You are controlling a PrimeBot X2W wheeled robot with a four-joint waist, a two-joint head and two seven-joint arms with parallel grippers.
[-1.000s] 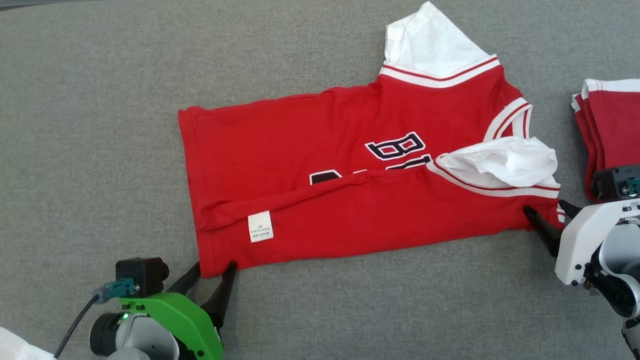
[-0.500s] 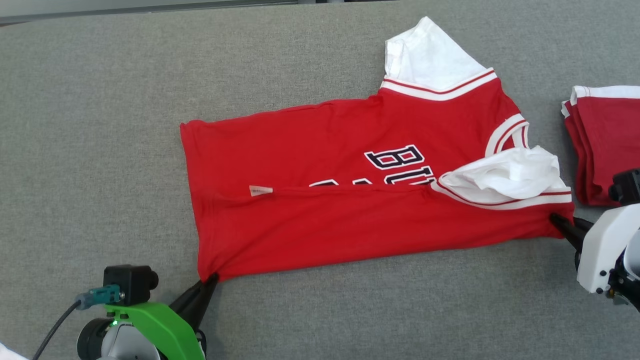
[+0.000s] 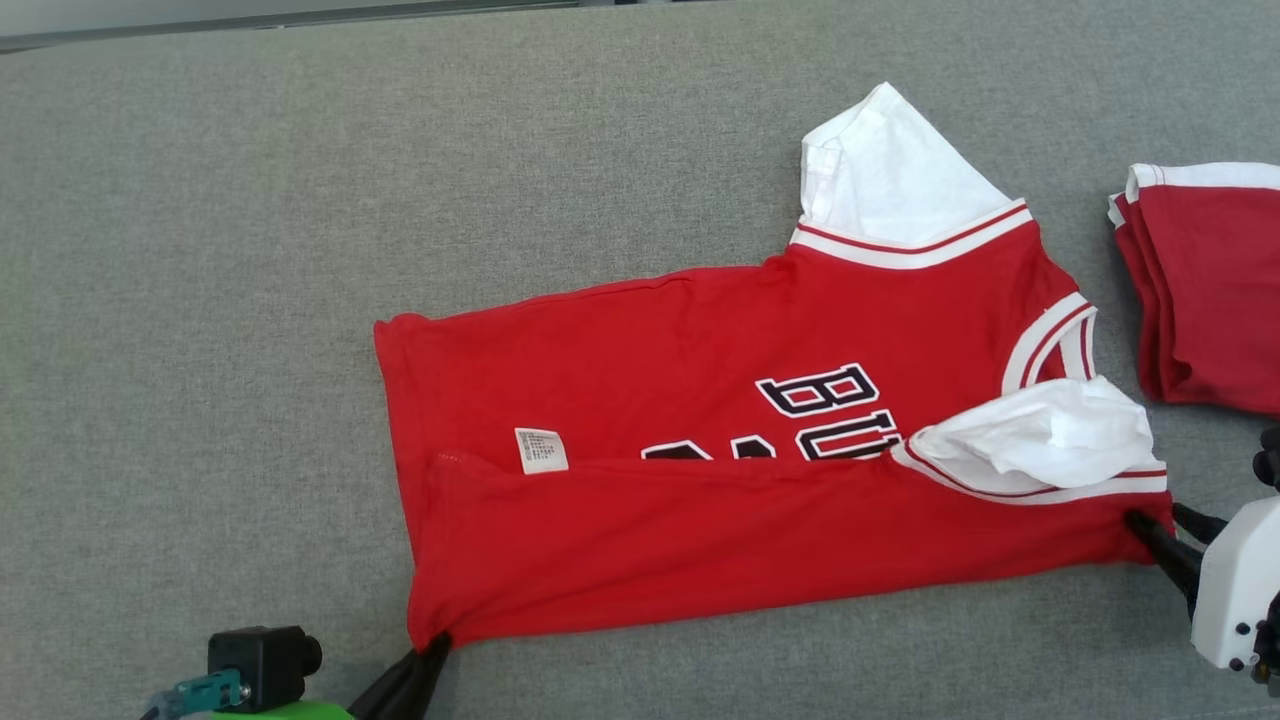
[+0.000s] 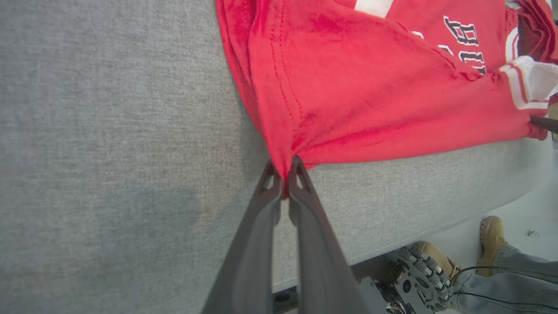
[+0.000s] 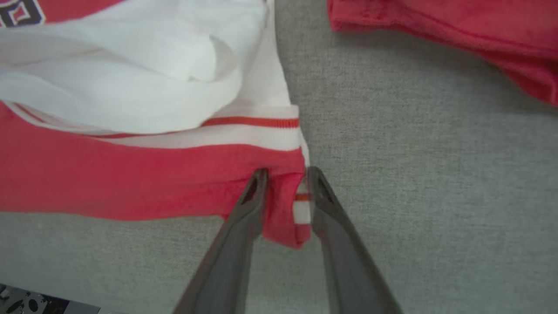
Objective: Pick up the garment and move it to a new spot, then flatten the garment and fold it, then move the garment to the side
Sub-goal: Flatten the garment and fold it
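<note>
The garment [image 3: 700, 400] is a red jersey with white sleeves and dark lettering, spread on the grey cloth surface [image 3: 200, 300] with its near side folded over. My left gripper [image 3: 435, 645] is shut on the hem corner at the lower left. In the left wrist view the cloth [image 4: 370, 87] gathers into a point between the left gripper's [image 4: 285, 174] closed tips. My right gripper [image 3: 1160, 520] holds the shoulder corner below the crumpled white sleeve [image 3: 1050, 440]. In the right wrist view red cloth [image 5: 130, 183] is bunched between the right gripper's [image 5: 285, 174] fingers.
A stack of folded red garments [image 3: 1210, 280] lies at the far right, close to the jersey's collar. The surface's far edge [image 3: 300, 20] runs along the top. Below its near edge, the left wrist view shows a person's shoe [image 4: 490, 231] and a toothed wheel [image 4: 418, 279].
Both grippers have closed on the corners they were straddling. The folded near flap has been drawn toward me, so the white label now sits above the fold. The camera has tilted.
</note>
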